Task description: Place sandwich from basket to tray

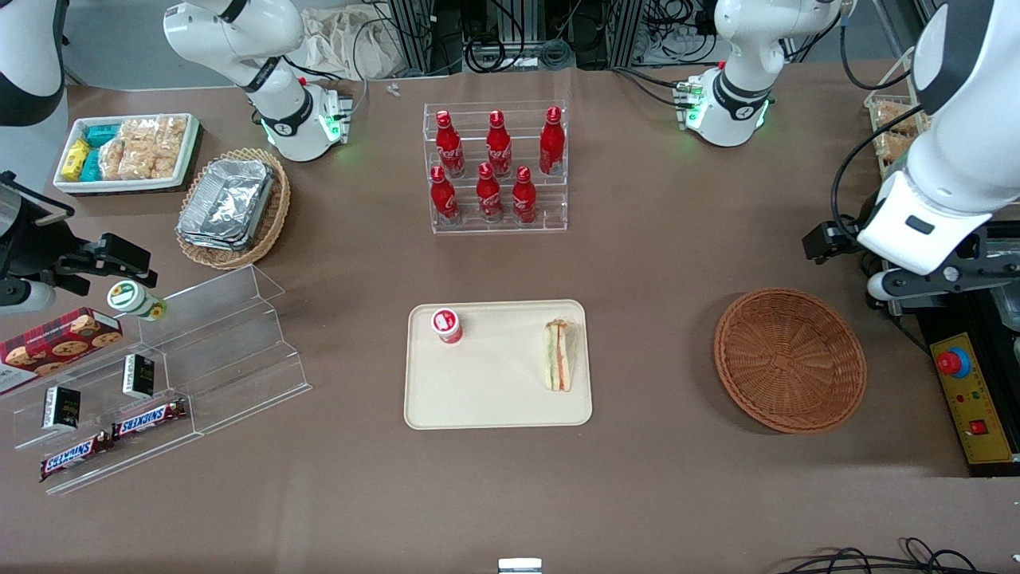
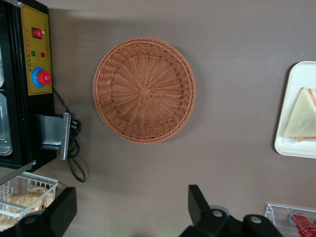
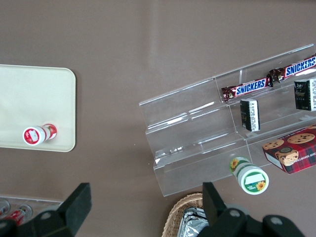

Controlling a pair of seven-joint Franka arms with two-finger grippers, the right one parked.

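The sandwich is on the tray, the job looks done

My fingers (image 2: pixel 131 210) are wide open, holding nothing, up above the bench near the empty basket (image 2: pixel 144 90); the sandwich (image 1: pixel 558 355) lies on the tray (image 1: pixel 494 399), so I should keep clear

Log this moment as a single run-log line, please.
sandwich: on tray, beside small red bottle | basket: holds nothing | gripper: jaws open, holding nothing, raised above table near basket | status: placement looks done
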